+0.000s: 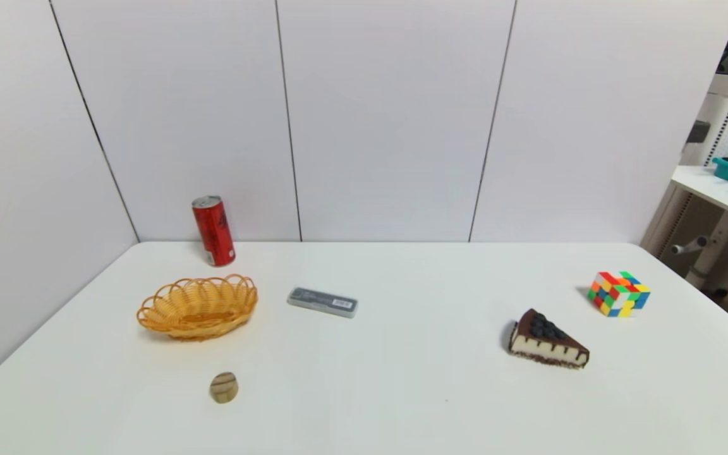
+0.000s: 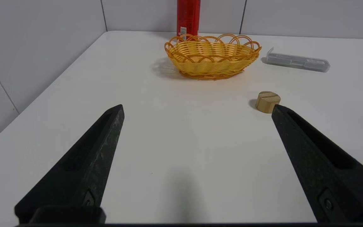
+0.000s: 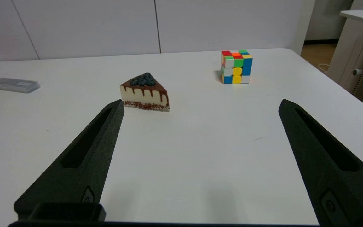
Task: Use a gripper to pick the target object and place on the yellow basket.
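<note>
Slim tall red drink can with silver top [image 1: 213,230] stands upright at the desk's [image 1: 402,379] far edge, just behind the orange-yellow woven wicker basket [image 1: 198,306]. Likely light, rigid, slippery; grip mid-body. Left tool [image 2: 197,110] spread, empty; right tool [image 3: 200,107] likewise.

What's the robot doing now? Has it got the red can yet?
Left end effector open, empty. Right end effector open, parked. Red can upright behind yellow basket, untouched. Basket sits in the approach path.
</note>
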{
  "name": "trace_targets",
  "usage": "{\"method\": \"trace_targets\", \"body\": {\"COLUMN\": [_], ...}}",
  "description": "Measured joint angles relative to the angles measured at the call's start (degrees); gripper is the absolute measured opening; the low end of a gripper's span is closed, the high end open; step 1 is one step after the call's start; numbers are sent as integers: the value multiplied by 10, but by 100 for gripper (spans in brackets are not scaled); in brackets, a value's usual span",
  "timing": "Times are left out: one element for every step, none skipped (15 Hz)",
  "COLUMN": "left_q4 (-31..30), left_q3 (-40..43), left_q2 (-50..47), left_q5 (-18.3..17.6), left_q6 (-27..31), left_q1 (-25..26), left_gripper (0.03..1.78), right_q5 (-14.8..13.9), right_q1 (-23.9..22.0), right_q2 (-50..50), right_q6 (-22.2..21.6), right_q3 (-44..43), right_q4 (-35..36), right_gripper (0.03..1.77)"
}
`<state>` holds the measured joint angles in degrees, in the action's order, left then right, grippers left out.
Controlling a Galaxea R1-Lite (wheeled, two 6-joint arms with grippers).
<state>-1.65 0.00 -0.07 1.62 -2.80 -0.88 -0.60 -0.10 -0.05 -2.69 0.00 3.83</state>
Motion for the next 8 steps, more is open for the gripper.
{"method": "trace_targets", "body": {"left_q4": [0, 0, 0, 0, 0, 0, 0, 0], "left_q3": [0, 0, 0, 0, 0, 0, 0, 0], "left_q2": [0, 0, 0, 0, 0, 0, 0, 0], "left_q5": [0, 0, 0, 0, 0, 0, 0, 0], "left_q6": [0, 0, 0, 0, 0, 0, 0, 0], "left_q1": [0, 0, 0, 0, 0, 0, 0, 0], "left_gripper": [169, 169, 169, 169, 169, 169, 169, 169], "right_q5": [0, 0, 0, 0, 0, 0, 0, 0], "right_q1": [0, 0, 0, 0, 0, 0, 0, 0], "right_q2": [0, 0, 0, 0, 0, 0, 0, 0], "right_q6": [0, 0, 0, 0, 0, 0, 0, 0], "right_q3": [0, 0, 0, 0, 0, 0, 0, 0], "right_q4": [0, 0, 0, 0, 0, 0, 0, 0], "right_gripper": [169, 169, 169, 169, 169, 169, 169, 169]}}
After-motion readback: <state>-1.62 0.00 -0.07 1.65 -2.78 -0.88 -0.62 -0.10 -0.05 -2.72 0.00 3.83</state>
